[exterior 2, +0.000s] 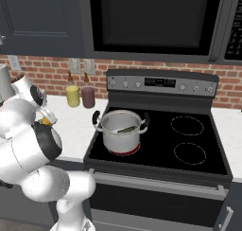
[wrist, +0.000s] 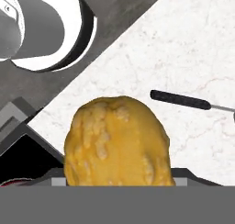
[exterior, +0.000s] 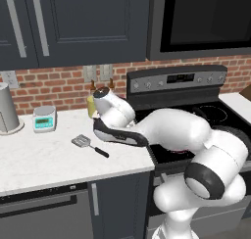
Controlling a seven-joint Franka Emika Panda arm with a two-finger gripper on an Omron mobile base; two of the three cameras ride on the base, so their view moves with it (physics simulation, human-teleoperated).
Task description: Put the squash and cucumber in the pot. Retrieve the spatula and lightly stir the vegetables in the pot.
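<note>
The gripper is grasping the squash above the surface, with the spatula lying nearby. Keeping the grasp firm, it should be carrying the squash toward the pot on the stovetop, where the cucumber is lying.

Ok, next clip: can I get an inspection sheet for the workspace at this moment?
Surface: white marble counter beside a black stovetop.
Job's things: cucumber lies in the pot on the front left burner; squash is at the gripper, above the counter; spatula lies flat on the counter.
Clutter: kitchen scale, grey canister, yellow bottle, dark red bottle.
Grippers: gripper appears closed on the squash; fingertips hidden behind it.
Cables: nothing seen.
Surroundings: brick backsplash, dark cabinets, wall outlets.
</note>
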